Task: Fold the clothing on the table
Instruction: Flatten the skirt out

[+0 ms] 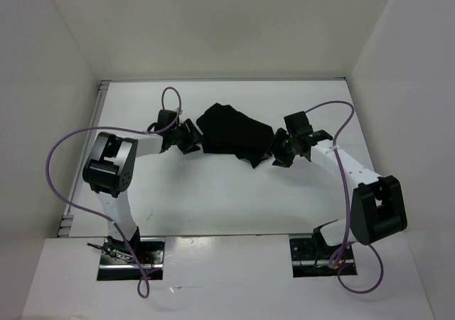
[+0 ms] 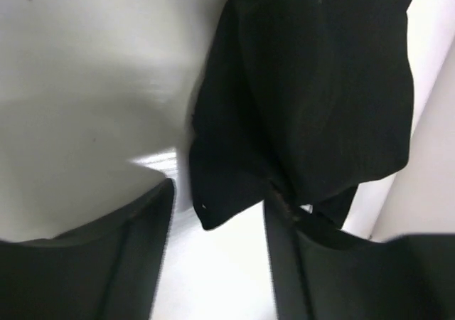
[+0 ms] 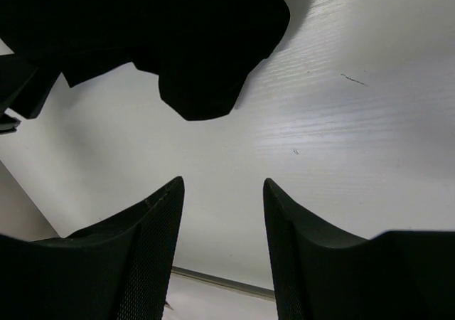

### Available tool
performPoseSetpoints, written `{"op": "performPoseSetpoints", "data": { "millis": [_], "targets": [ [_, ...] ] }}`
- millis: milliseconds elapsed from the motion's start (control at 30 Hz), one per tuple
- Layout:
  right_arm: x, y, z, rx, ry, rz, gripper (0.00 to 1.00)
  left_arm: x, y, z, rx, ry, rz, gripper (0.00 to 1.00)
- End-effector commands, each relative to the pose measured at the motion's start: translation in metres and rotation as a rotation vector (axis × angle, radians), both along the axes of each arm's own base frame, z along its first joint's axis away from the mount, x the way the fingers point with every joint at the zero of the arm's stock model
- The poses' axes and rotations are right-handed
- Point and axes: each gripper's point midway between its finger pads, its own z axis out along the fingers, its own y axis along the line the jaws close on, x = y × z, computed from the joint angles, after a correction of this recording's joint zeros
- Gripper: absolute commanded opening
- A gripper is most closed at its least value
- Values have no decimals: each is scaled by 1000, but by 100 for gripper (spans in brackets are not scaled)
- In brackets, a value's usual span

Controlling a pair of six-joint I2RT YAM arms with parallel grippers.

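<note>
Black matte clothing (image 1: 234, 134) lies bunched in a crumpled heap on the white table (image 1: 213, 199), in the far half and about midway between the side edges. Seen from above, the fabric is broad and rumpled at its left end and narrows to a folded lobe that points toward the near right.

My left gripper (image 1: 190, 139) is against the heap's left edge. In the left wrist view my left fingers (image 2: 106, 263) are spread, with bare white tabletop showing in the gap between them. A dark fold of the garment touches the tip of the finger on the right of that view, and a small flap hangs just beyond the gap. Nothing is pinched between the two.

My right gripper (image 1: 281, 151) is just beside the heap's right end. In the right wrist view my right fingers (image 3: 142, 249) are spread as well and hold nothing. The garment's rounded lobe lies past their tips, with a strip of bare tabletop between cloth and fingers.

Purple cables (image 1: 60, 156) loop from both my arms. White walls (image 1: 213, 21) close in the table on three sides, and a thin metal strip (image 1: 213, 80) runs along its far edge.
</note>
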Motion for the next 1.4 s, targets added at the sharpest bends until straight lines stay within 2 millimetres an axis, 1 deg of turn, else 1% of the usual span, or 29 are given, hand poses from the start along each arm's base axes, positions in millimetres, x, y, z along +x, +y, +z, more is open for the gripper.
{"op": "performPoseSetpoints", "data": {
  "millis": [0, 33, 67, 133, 200, 267, 300, 333, 367, 400, 433, 467, 500, 567, 600, 633, 667, 700, 767, 800, 833, 867, 1000, 1033, 1100, 1167, 1200, 1300, 1367],
  "targets": [
    [10, 2, 25, 19, -74, -8, 54, 0, -3, -23, -1, 36, -9, 55],
    [10, 2, 25, 19, -74, -8, 54, 2, -6, -19, -17, 34, -12, 40],
    [10, 2, 29, 22, -85, -9, 54, 3, -6, -23, -21, 42, -6, 32],
    [6, 1, 27, 19, -76, -8, 54, 9, -9, -20, -31, 26, -13, 18],
    [4, 0, 27, 20, -79, -9, 54, 8, -9, -24, -29, 34, -12, 0],
    [1, 0, 27, 25, -77, -16, 54, 9, -9, -15, -32, 21, -13, 0],
    [1, 0, 27, 25, -77, -16, 54, 7, -9, -4, -36, 5, -13, 0],
    [-5, 0, 20, 31, -50, -18, 54, 7, -9, 6, -39, -9, -13, 0],
    [-5, 0, 17, 31, -50, -18, 54, 5, -8, 27, -37, -42, -22, 0],
    [-11, 0, 11, 33, -28, -12, 54, 2, -7, 39, -35, -59, -28, 0],
    [-11, 1, 9, 46, -26, -15, 54, 0, -6, 51, -31, -78, -36, 0],
    [-9, 4, 8, 57, -26, -9, 55, -6, -3, 60, -14, -71, -33, 0],
    [-12, 3, 4, 54, -16, -9, 55, -10, -1, 86, -10, -129, -47, 0],
    [-11, 12, 1, 69, -10, 7, 55, -21, 3, 107, 0, -145, -44, 0],
    [-11, 12, 1, 69, -10, 7, 55, -29, 7, 129, 3, -198, -43, 0],
    [-13, 16, -3, 64, 4, 19, 55, -34, 10, 135, 6, -211, -36, 0],
    [-13, 19, -9, 64, 19, 20, 55, -42, 11, 153, -2, -252, -35, 0],
    [-13, 19, -12, 60, 30, 20, 55, -48, 15, 150, 7, -241, -27, 0],
    [-13, 28, -17, 64, 34, 37, 55, -54, 16, 156, 4, -253, -26, 0],
    [-15, 29, -25, 61, 63, 41, 55, -59, 17, 152, 8, -238, -27, 0],
    [-13, 36, -24, 68, 59, 49, 55, -60, 17, 156, 5, -249, -26, 0],
    [-15, 43, -27, 68, 58, 70, 55, -63, 18, 151, 9, -231, -27, 0],
    [-16, 66, -34, 82, 88, 101, 55, -66, 19, 149, 10, -228, -27, 0],
    [-18, 72, -32, 100, 89, 109, 55, -68, 19, 145, 12, -219, -27, 0],
    [-22, 89, -37, 112, 102, 145, 55, -68, 19, 145, 17, -224, -33, 0],
    [-24, 103, -35, 127, 106, 174, 54, -69, 20, 143, 20, -213, -33, 0],
    [-31, 113, -42, 120, 130, 193, 54, -69, 20, 143, 20, -213, -33, 0],
    [-38, 130, -49, 126, 145, 218, 54, -69, 20, 143, 20, -213, -33, 0],
    [-34, 135, -52, 143, 149, 215, 53, -69, 20, 143, 20, -213, -33, 0]
  ]
}}
